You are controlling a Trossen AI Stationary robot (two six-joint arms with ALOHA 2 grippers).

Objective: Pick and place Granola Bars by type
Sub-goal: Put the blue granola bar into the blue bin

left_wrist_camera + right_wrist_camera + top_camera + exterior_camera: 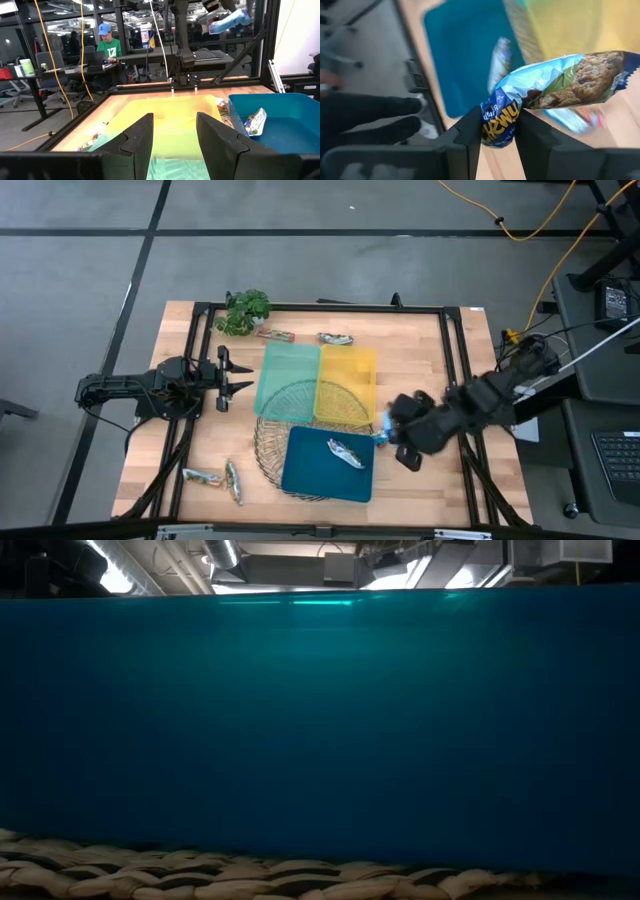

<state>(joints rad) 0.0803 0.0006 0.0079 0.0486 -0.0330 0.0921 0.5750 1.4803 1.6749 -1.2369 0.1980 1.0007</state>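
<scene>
Right end effector [497,132] was clamped on a blue granola bar [555,87] printed "CHEWY", beside the blue tray [310,470]; left end effector [172,135] stood open

Blue crinkled foil granola bar [555,82] pinched in right end effector [497,131]; silver-green foil bar [346,452] lies in teal tray [305,472].

Tabletop [420,345] pale planked wood, matt; blue tray [310,470] smooth plastic; bar wrapper [555,85] glossy crinkled foil.

Right tool [496,131] clamped, raised; left tool [172,132] agape, idle
</scene>
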